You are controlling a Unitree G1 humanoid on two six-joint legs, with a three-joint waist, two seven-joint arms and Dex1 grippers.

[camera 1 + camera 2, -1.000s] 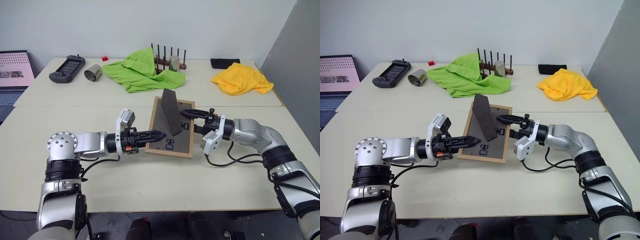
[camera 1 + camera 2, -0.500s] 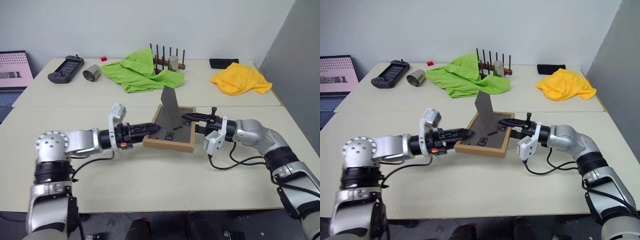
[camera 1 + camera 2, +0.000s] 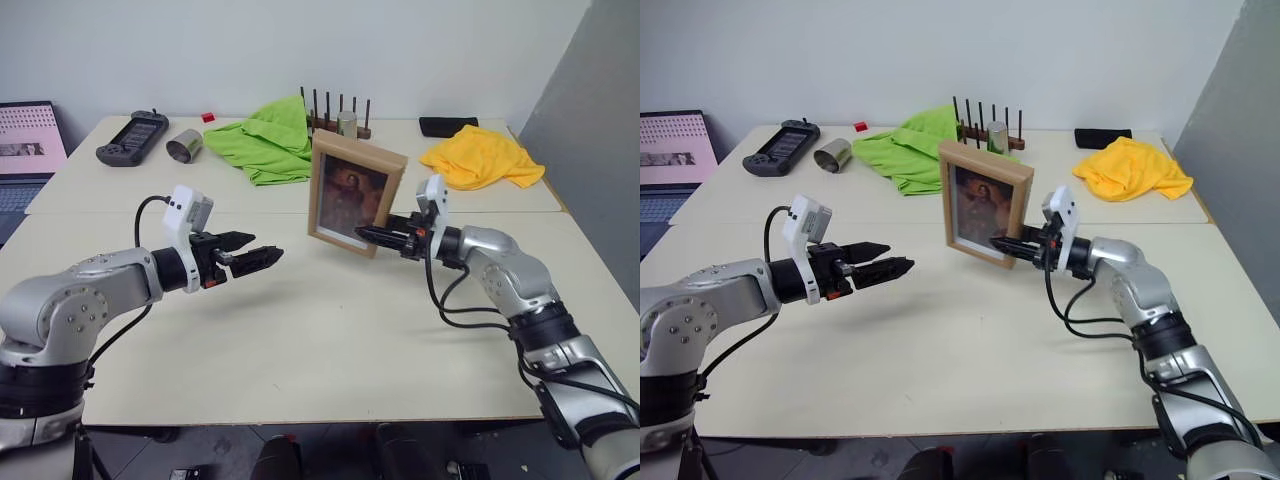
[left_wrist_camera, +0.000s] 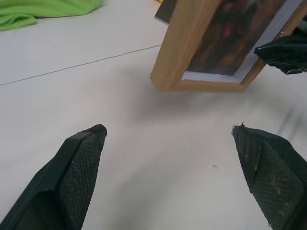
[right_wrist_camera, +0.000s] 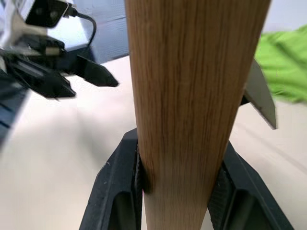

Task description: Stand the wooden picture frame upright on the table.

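Observation:
The wooden picture frame stands upright near the middle of the table, portrait side towards me and tipped a little. My right gripper reaches in level from the right and is shut on the frame's lower right edge. In the right wrist view the light wood edge sits clamped between both fingers, and the grey stand juts out behind. Whether the bottom edge rests on the table I cannot tell. My left gripper hovers open to the left, well apart from the frame.
At the back of the table lie a green cloth, a yellow cloth, a dark peg rack with a metal cup, a tipped metal cup, a game controller and a black object. A laptop sits far left.
The frame went from being held back-up above the table to upright, turned up by my right gripper as it rolled. My left gripper opened, let go and drew back left.

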